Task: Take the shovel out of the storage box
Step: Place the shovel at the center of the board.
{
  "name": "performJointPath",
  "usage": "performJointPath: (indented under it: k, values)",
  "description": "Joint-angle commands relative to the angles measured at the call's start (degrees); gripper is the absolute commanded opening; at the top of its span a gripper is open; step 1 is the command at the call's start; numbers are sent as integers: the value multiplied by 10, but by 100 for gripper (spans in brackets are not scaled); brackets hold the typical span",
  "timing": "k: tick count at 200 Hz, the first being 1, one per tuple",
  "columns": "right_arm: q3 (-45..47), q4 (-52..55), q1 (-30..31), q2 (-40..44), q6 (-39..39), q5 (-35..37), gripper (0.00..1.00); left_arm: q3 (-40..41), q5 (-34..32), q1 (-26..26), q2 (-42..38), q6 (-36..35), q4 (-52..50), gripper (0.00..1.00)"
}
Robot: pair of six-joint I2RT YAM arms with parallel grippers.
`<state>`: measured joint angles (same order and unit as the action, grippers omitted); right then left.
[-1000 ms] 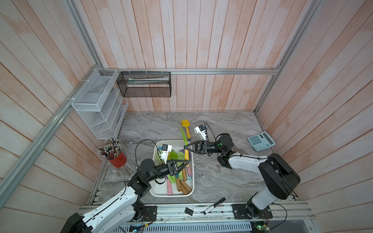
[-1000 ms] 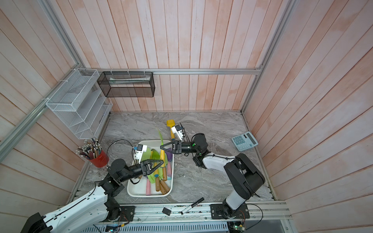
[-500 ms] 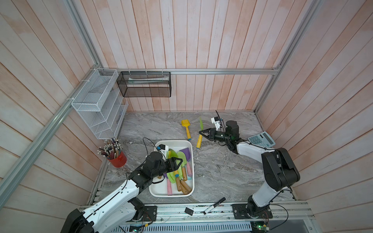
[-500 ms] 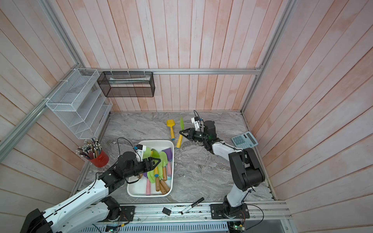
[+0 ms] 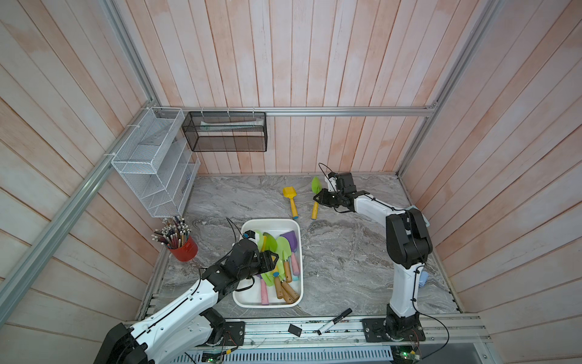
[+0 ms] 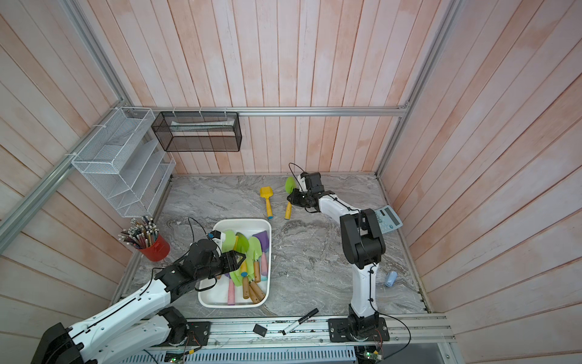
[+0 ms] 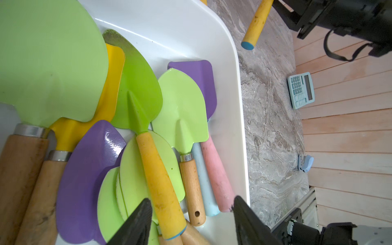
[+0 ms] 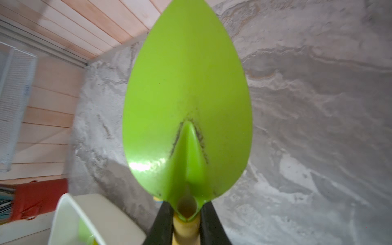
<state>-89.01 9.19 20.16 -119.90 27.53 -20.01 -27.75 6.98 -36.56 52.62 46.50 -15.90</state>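
Observation:
The white storage box (image 5: 300, 252) (image 6: 270, 252) sits at the front middle of the table, holding several shovels with green, purple and yellow blades. My left gripper (image 5: 274, 257) (image 7: 191, 212) hangs open over their handles. A green shovel's yellow handle (image 7: 161, 186) lies between the jaws, touching neither. My right gripper (image 5: 318, 199) (image 8: 186, 231) is shut on the yellow handle of a green-bladed shovel (image 5: 315, 184) (image 8: 186, 95) at the back of the table, outside the box. Whether it touches the table I cannot tell. A yellow shovel (image 5: 291, 198) lies beside it.
A red pencil cup (image 5: 184, 249) stands left of the box. A calculator (image 6: 389, 219) lies by the right wall, a small blue object (image 6: 390, 279) nearer the front. A white wire rack (image 5: 154, 167) and black mesh basket (image 5: 225, 132) hang on the walls. A marker (image 5: 333, 321) lies on the front rail.
My right gripper has carried the green shovel from above the box away to the back of the table, beside the yellow shovel. The left gripper has stayed over the box.

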Motion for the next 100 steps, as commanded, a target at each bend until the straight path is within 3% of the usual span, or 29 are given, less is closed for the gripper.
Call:
performJointPath:
  k: [1,100]
  values:
    - [-77,94,8,-49,-51,74,16,-6,-8,-3,3,-11,-10,63]
    - [-365,238,44,-238,-83,126,16,9,-4,-4,-14,-10,-18,63]
